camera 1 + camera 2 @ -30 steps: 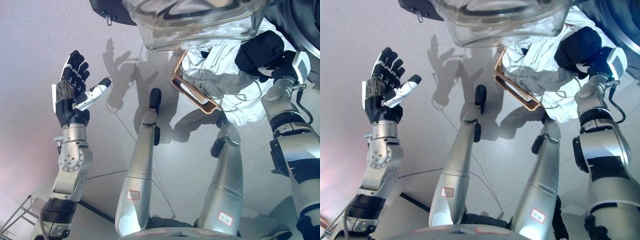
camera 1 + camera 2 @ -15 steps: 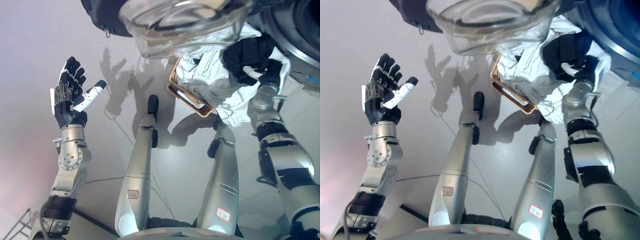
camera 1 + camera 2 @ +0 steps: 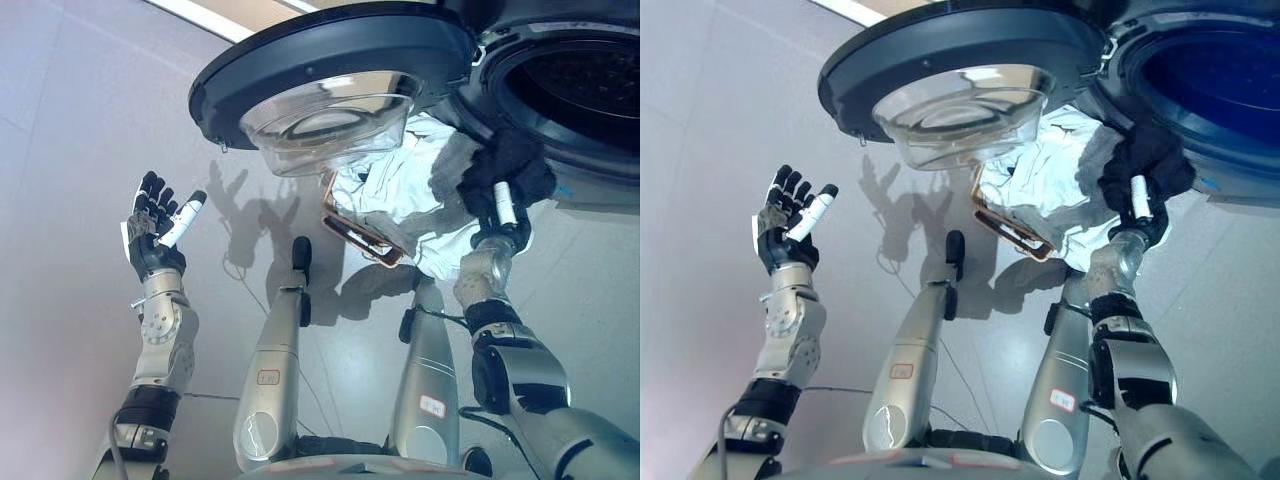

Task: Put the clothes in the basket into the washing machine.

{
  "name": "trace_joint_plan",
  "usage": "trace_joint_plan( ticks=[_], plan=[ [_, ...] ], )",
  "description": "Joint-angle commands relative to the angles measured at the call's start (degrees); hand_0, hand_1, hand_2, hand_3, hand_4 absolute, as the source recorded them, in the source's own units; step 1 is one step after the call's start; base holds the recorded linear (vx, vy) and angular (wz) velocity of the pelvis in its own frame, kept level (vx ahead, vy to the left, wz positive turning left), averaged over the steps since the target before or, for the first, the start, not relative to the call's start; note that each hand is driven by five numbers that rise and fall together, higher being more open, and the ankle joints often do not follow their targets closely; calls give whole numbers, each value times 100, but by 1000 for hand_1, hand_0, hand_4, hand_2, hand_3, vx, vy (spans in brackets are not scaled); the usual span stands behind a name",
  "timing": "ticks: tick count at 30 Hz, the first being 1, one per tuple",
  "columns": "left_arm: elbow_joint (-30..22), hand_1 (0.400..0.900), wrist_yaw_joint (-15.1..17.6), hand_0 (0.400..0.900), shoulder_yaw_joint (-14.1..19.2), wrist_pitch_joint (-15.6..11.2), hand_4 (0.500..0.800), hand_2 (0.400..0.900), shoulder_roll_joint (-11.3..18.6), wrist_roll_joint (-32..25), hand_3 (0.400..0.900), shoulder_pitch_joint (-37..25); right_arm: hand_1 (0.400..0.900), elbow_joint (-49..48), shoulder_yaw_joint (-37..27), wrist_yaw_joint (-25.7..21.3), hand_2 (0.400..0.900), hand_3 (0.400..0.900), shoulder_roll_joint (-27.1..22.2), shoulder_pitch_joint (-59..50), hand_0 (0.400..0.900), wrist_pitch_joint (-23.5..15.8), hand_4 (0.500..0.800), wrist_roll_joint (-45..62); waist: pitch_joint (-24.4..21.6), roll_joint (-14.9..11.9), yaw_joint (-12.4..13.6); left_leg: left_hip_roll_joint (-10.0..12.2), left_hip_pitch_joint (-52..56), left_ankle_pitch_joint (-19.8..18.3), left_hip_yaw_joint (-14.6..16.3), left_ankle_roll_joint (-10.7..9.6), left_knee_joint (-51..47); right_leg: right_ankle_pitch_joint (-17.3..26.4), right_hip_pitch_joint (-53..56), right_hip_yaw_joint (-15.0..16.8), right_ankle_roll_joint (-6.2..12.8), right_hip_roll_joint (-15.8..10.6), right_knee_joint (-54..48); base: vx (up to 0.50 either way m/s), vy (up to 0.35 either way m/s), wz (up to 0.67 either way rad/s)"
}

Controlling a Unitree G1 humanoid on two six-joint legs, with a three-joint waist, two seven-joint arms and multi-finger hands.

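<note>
Left eye view, floor: we see pale grey floor filling the left and lower part of the scene.
Washing machine: we find it at the upper right, its dark drum opening facing us.
Door: the round dark-rimmed door with its bulging glass bowl stands swung open to the left of the opening, hanging above the basket.
White clothes: we see a crumpled white garment heaped in and over the basket, just below the door glass and beside the machine's lower rim; none of it is inside the drum.
Basket: only a brown rim corner shows, tilted, under the white cloth.
Right hand: we see it raised at the lower edge of the drum opening, dark fingers curled around a separate black garment, so it grips the garment.
Left hand: we see it held up well apart on the left, over bare floor, fingers spread and straight, holding nothing.
</note>
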Motion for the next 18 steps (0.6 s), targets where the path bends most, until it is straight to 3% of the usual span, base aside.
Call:
trace_joint_plan(
  ticks=[1, 6, 11, 18],
  plan=[
    [-431, 900, 55, 900, 664, -415, 800, 900, 155, -101, 900, 89, 400, -578, -272, 394, 400, 400, -425, -397, 400, -874, 500, 834, -281, 327, 89, -321, 130, 403, -36, 363, -989, -650, 232, -347, -286, 191, 438, 37, -11, 4],
    [-629, 900, -36, 900, 740, -438, 800, 900, 194, -78, 900, 221, 400, -442, -452, 530, 400, 400, -869, -911, 400, -974, 500, 1226, -377, 422, 163, -326, 169, 429, -30, 374, -1128, -616, 253, -309, -264, 179, 300, 40, -5, 2],
    [-915, 900, -252, 900, 682, -528, 800, 900, 360, -87, 900, 373, 400, -181, -114, 458, 400, 400, -1747, -1710, 400, -851, 500, 1000, -516, 413, 293, -338, 147, 513, -21, 357, -1330, -541, 226, -337, -233, 173, 129, 36, -4, 0],
    [-1164, 900, -334, 900, 694, -588, 800, 900, 500, -142, 900, 487, 400, -30, 61, 367, 400, 400, -2303, -2403, 400, -1046, 500, 1286, -618, 354, 385, -310, 67, 731, -65, 257, -1667, -411, 220, -435, -175, 209, -187, 26, -17, 5]
  ],
)
